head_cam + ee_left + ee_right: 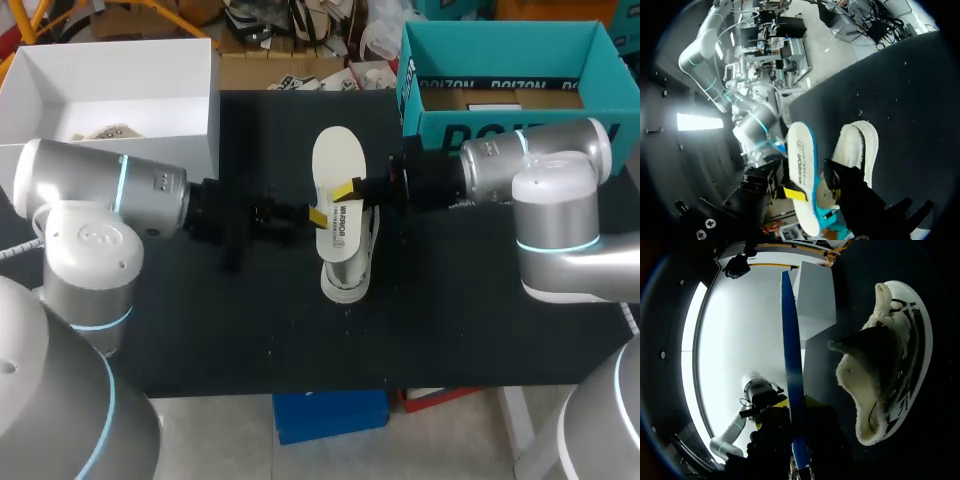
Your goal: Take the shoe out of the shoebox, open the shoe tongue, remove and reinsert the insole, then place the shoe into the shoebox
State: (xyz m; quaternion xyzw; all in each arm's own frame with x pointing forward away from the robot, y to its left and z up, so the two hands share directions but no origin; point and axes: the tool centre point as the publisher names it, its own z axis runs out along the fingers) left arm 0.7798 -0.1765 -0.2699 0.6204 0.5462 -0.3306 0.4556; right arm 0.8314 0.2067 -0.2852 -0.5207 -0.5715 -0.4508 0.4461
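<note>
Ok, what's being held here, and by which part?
The right hand pinches the insole around its middle, above the shoe. The left hand is at the shoe's opening; its grip is open and holds nothing.

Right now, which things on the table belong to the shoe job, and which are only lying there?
Job: white foam insole, white fleece-lined shoe, teal cardboard shoebox.
Lying about: white open cardboard box.

Our rounded silver-white left arm (pixel 85 185) and matching right arm (pixel 555 200) wear glowing cyan joint rings (pixel 122 183); our left gripper (pixel 316 216) and right gripper (pixel 348 188) are black.
</note>
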